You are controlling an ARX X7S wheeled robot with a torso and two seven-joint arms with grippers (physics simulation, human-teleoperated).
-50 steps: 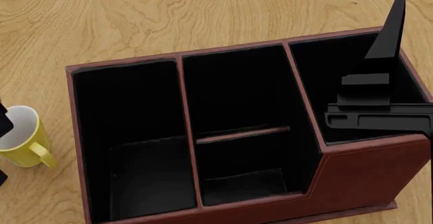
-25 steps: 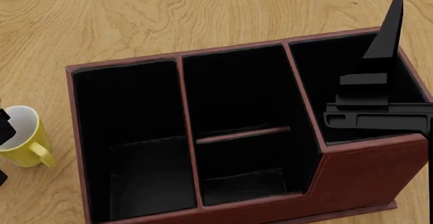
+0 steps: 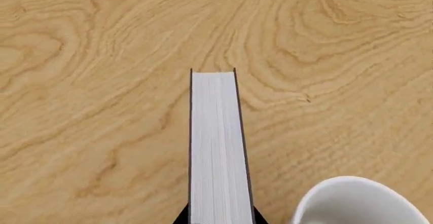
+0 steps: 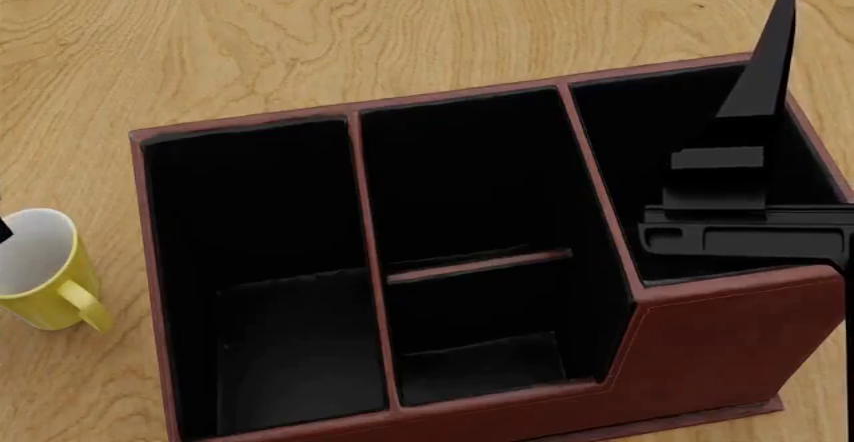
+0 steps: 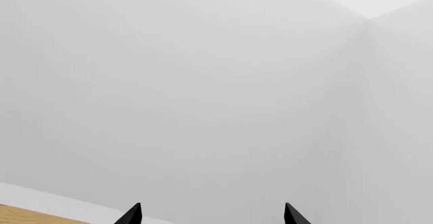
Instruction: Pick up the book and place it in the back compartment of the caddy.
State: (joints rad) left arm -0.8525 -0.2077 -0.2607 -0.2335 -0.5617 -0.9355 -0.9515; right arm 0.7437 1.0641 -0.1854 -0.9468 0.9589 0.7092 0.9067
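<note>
In the left wrist view the book shows its white page edges between thin black covers, standing over the wooden table. My left gripper is shut on it, a black fingertip against each cover. The red-brown caddy fills the head view. Its front compartment is the smaller black cell below the thin reddish bar in the middle column. The book does not show in the head view. My right gripper is open with nothing in it, facing a white wall. The right arm hangs over the caddy's right column.
A yellow mug with a white inside stands on the table left of the caddy, and its rim is close beside the held book. The caddy's long left column and the larger middle cell are black-lined.
The black parts of my left arm at the left edge of the head view have slid almost out of view. The right arm and the caddy have not moved.
</note>
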